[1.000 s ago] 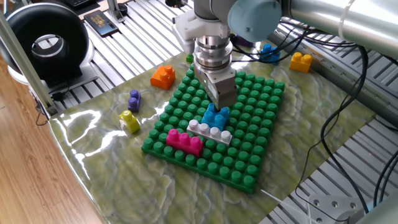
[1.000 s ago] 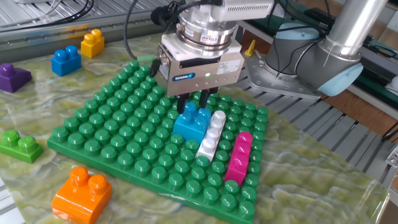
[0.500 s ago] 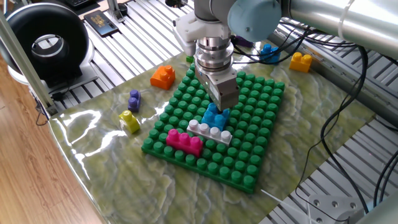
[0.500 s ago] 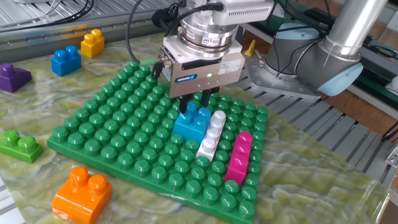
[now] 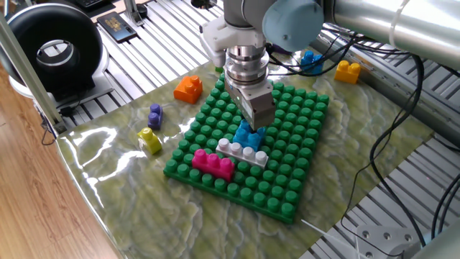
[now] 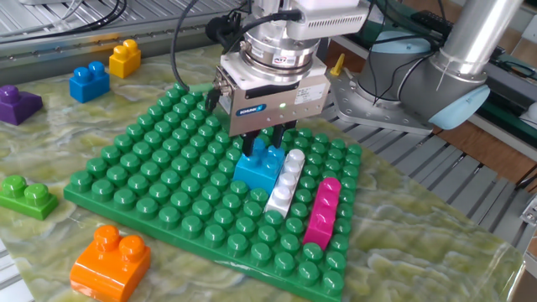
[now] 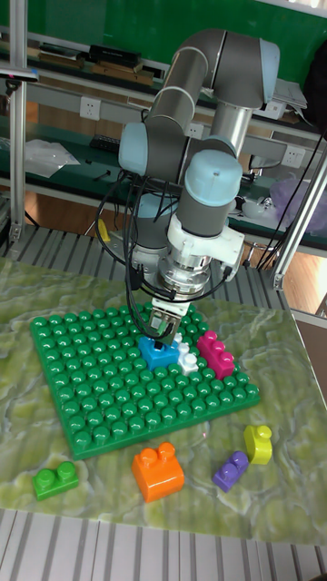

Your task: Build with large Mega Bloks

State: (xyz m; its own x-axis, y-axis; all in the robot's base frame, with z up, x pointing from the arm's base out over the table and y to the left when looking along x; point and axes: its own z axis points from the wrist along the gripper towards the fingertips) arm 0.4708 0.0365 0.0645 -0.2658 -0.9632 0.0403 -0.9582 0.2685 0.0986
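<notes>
On the green baseplate (image 5: pixel 287 188) (image 6: pixel 151 193) (image 7: pixel 82 381) three Mega Bloks sit side by side: a light blue brick (image 5: pixel 249 135) (image 6: pixel 258 170) (image 7: pixel 157 352), a white-grey brick (image 5: pixel 243 152) (image 6: pixel 284 186) (image 7: pixel 186 356) and a magenta brick (image 5: pixel 212 162) (image 6: pixel 321 212) (image 7: pixel 216 352). My gripper (image 5: pixel 251 124) (image 6: pixel 262 144) (image 7: pixel 163 334) points straight down just above the light blue brick. It is open, with its fingertips flanking the brick's rear stud. The brick stays seated on the plate.
Loose bricks lie around the plate: orange (image 5: pixel 189 88) (image 6: pixel 109 262), purple (image 5: pixel 155 115) (image 6: pixel 17 105), yellow (image 5: pixel 150 139) (image 7: pixel 258 445), green (image 6: pixel 25 195) (image 7: pixel 54 479), plus a blue (image 6: pixel 88 81) and a yellow one (image 6: pixel 125 57) at the far side. Cables (image 5: pixel 388 144) trail at the right.
The gripper has lowered slightly toward the light blue brick. The brick has stayed in place on the baseplate.
</notes>
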